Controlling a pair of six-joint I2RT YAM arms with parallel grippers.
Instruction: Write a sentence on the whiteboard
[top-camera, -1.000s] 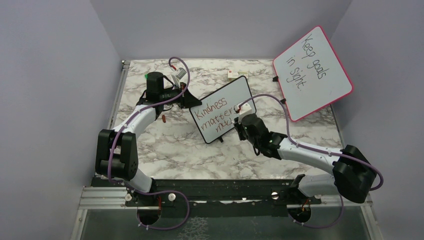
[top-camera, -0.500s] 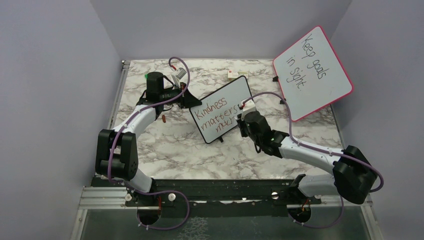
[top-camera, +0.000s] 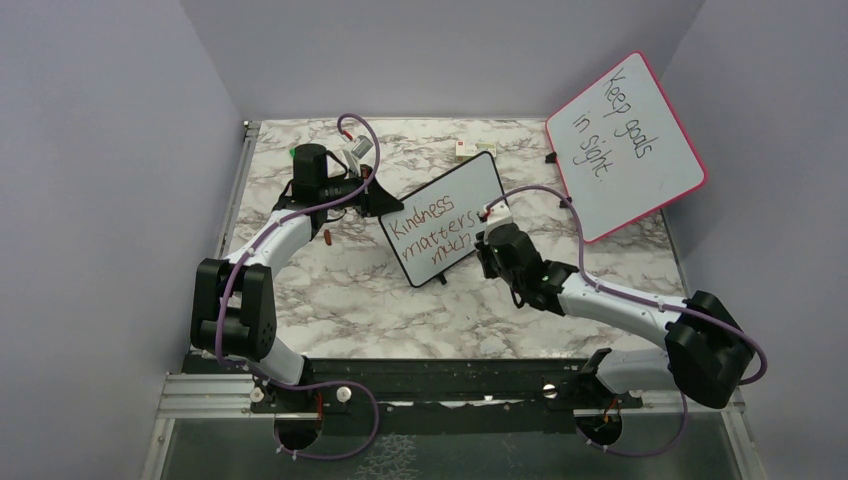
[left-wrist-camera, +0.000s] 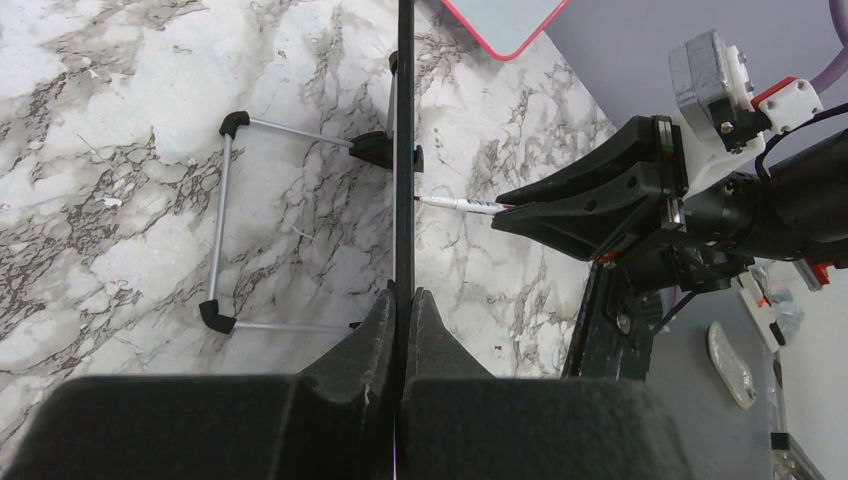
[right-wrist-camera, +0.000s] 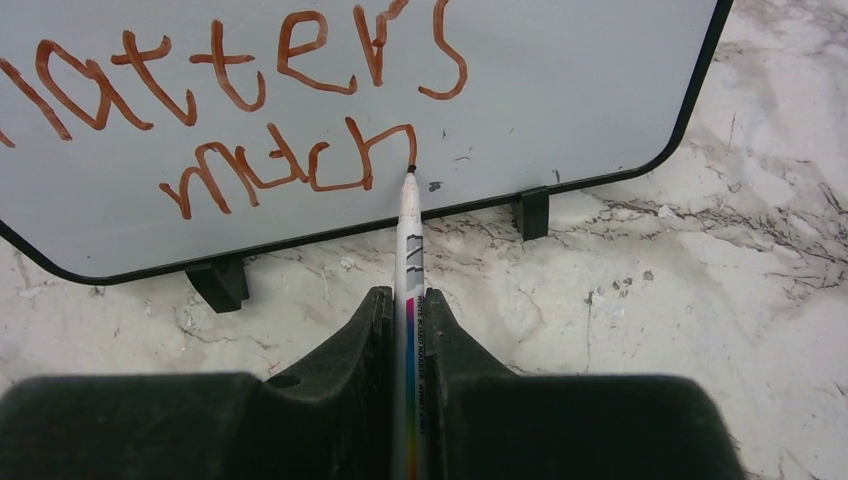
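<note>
At the middle of the marble table, the small black-framed whiteboard stands tilted on stubby black feet, with one edge pinched between the closed fingers of the left gripper. Over the past second the right gripper, clamped on a slim white marker, has slid a little toward the whiteboard's right side, uncovering the final "s" of "matters". The marker's tip now sits at the foot of the last "h". The sentence, "Kindness matters much" in red-brown strokes on the glossy white face, reads complete, so the writing looks all but finished. A thin wire stand with black caps sits behind the whiteboard, and a rounded pink-framed board leans beyond its far right corner.
</note>
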